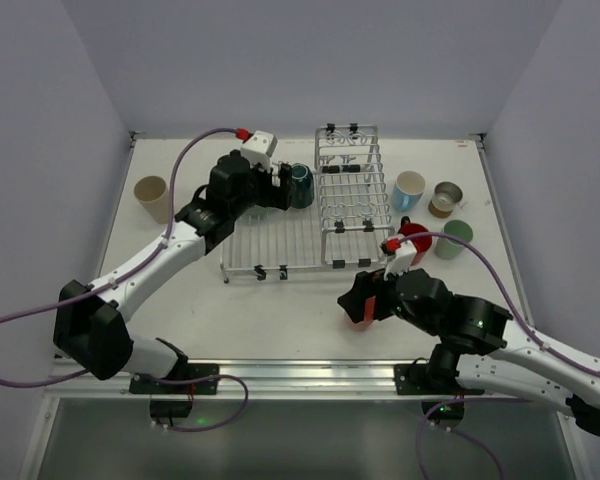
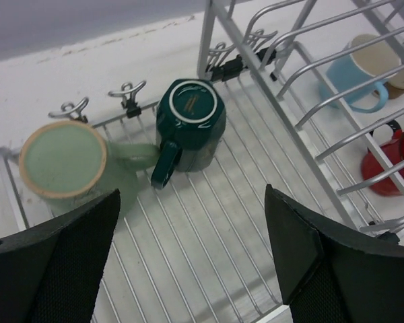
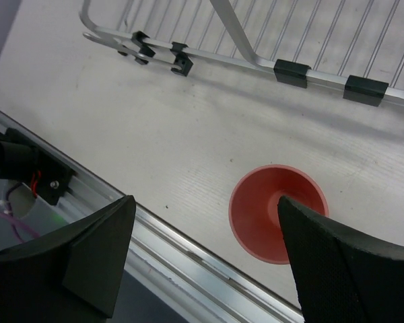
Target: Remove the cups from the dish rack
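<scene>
The silver wire dish rack stands mid-table. On its flat grid lie a sage green mug and a dark teal mug, both upside down and side by side. The teal mug also shows in the top view. My left gripper is open and empty, hovering above the grid just short of the two mugs; it shows in the top view. My right gripper is open above the table in front of the rack. An orange-red cup stands upright on the table below it, partly covered by the right finger.
A beige cup stands on the table at left. Right of the rack stand a light blue mug, a tan cup, a sage green cup and a red mug. The metal table-edge rail runs just below the right gripper.
</scene>
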